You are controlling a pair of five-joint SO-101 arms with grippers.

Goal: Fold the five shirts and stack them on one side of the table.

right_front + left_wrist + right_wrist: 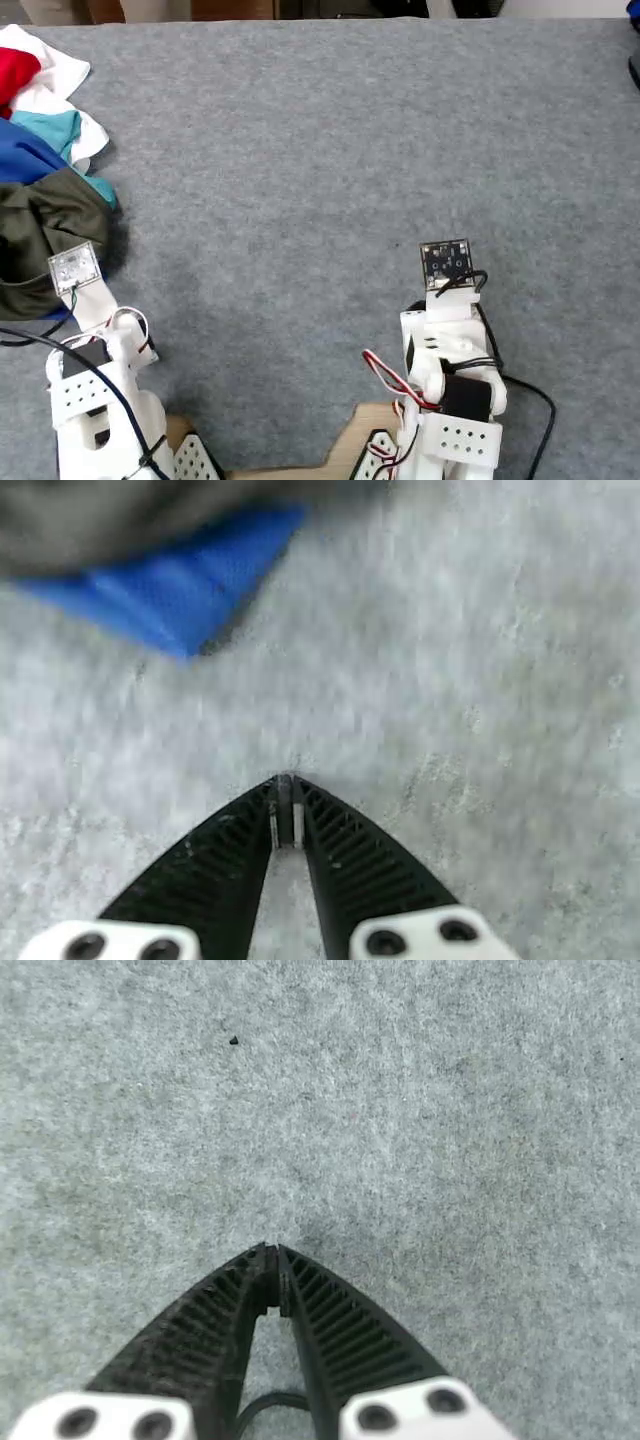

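Note:
A loose heap of shirts lies at the table's left edge: a white shirt [52, 75] with a red one [17, 70] at the back, a teal one [55, 130], a blue one [25, 160] and a dark olive one [50, 215] nearest the arms. My left gripper [285, 790] is shut and empty over bare felt, just short of a blue shirt corner [180, 595] and the olive cloth [120, 520]. In the high view the left arm [90, 340] sits beside the olive shirt. My right gripper [272, 1258] is shut on nothing above the grey felt, and the right arm [447, 340] is near the front.
Grey felt [330, 150] covers the whole table. A wooden base plate [350, 440] lies between the two arm mounts at the front edge. Black cables trail from both arms.

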